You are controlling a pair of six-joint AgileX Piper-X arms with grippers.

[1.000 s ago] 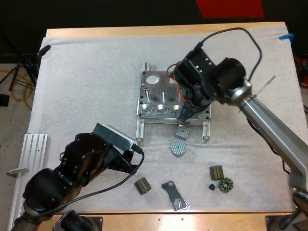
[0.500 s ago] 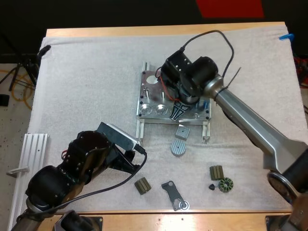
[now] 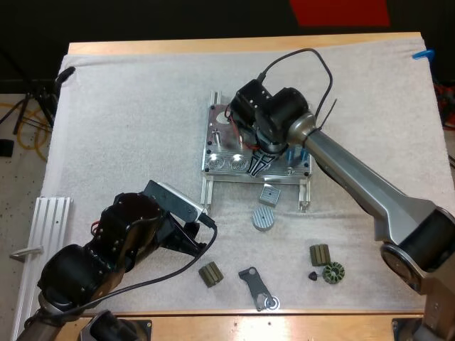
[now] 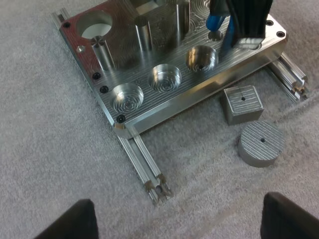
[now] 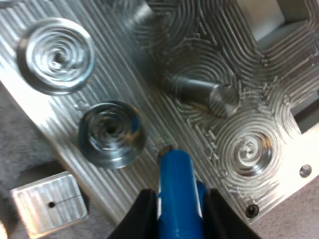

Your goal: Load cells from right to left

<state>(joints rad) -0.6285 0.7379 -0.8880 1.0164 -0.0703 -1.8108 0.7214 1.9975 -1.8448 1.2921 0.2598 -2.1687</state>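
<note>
- Right hand (image 3: 259, 165): over the front right part of the fixture (image 3: 217, 145), fingers pointing down at the plate.
- Its fingers are clamped on a blue cell (image 5: 177, 199) from both sides. The cell stands roughly upright with its lower end sticking out below the fingertips.
- Cell position: lower end just beside the right-most of the three front pockets (image 4: 167, 77) and not inside it. Whether it touches the plate, I cannot tell from the right wrist view.
- All three front pockets show bare metal floors.
- Left hand (image 4: 182, 216): high over the mat (image 3: 128, 128) in front of the fixture's left corner. Fingers are spread wide and grip nothing.
- Metal block (image 3: 269, 194) lies on the mat just in front of the fixture, with a round disc (image 3: 262, 219) just beside it on the near side.
- Small dark parts (image 3: 210, 273) are scattered along the near edge of the mat, well apart from the fixture.
- The mat covers most of the bench (image 3: 242, 46).
</note>
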